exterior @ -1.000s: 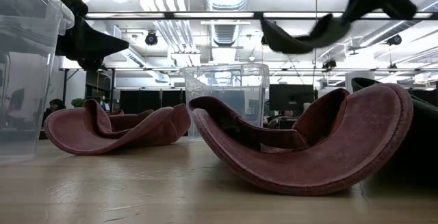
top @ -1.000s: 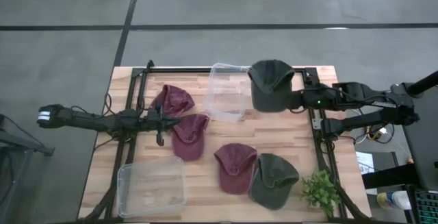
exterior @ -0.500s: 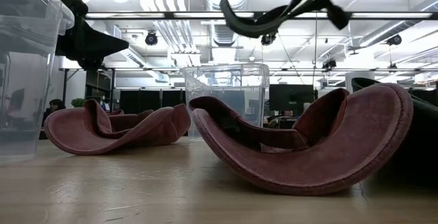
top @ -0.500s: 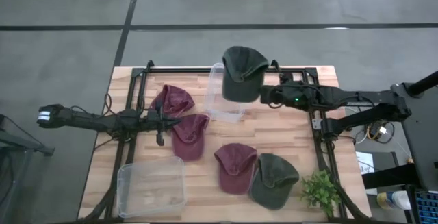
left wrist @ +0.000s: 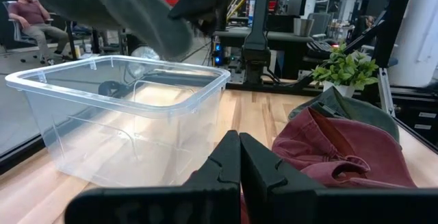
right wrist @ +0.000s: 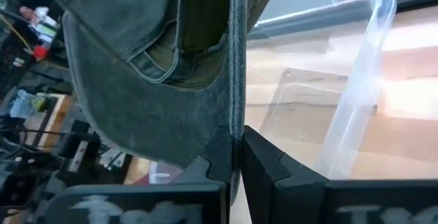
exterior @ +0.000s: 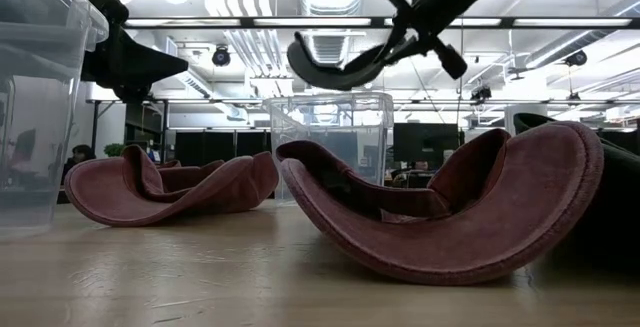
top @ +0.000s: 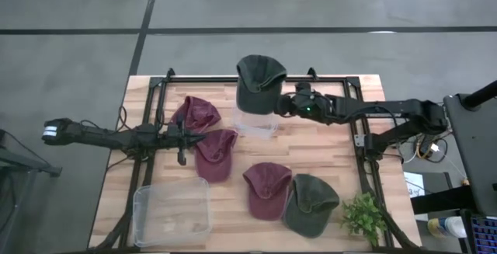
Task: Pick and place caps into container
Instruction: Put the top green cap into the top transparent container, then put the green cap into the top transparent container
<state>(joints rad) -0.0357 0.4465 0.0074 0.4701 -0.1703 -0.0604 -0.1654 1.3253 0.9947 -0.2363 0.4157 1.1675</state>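
The right gripper (top: 281,106), fingers pinched on an olive cap (top: 258,83) hanging above the far clear container (top: 250,127), should centre and lower it before releasing, so the brim clears the rim.

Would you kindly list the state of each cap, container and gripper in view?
Held olive cap: gripped, hanging above far container, which looks empty.
Right gripper: shut on held olive cap.
Left gripper: shut, empty.
Three maroon caps, second olive cap: on table.
Near container: looks empty.
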